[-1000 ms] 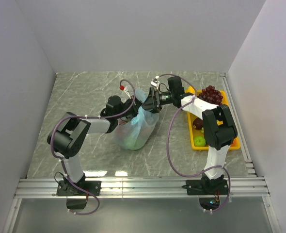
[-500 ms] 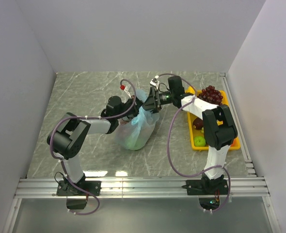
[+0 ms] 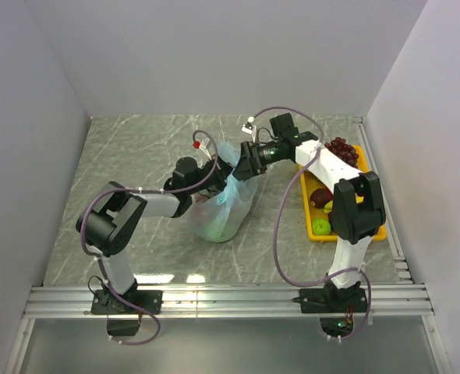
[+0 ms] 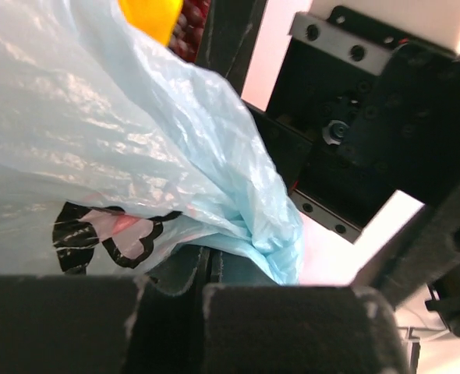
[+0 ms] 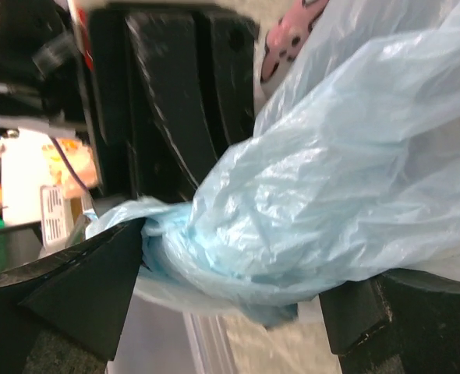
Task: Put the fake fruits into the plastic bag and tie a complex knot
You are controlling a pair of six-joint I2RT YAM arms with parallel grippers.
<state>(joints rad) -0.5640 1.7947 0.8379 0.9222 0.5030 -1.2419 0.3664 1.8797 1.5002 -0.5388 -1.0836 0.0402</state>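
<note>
**A:** Where is the plastic bag (image 3: 218,214)?

**B:** It stands on the grey marbled tabletop (image 3: 136,148), about midway between the 2 arms. Its body is slumped and something greenish shows through the lower part. The top is drawn up into a bunched light-blue neck.

**A:** And the left end effector (image 4: 205,288)?

**B:** It is closed tight. In its own wrist view the bunched plastic runs down into the seam between the 2 fingers, so it is pinching the bag's top.

**A:** The right end effector (image 5: 236,269)?

**B:** It is spread wide, meeting the left one at the bag's top. The thick twist of plastic lies across the gap between its 2 fingers and touches 1 fingertip (image 5: 129,249). I cannot tell whether it is squeezed.

**A:** Anything else on the tabletop?

**B:** A yellow tray (image 3: 306,214) sits by the right arm, well apart from the bag. It holds dark red grapes (image 3: 341,148) at the far end and a green fruit (image 3: 321,226) at the near end.
</note>
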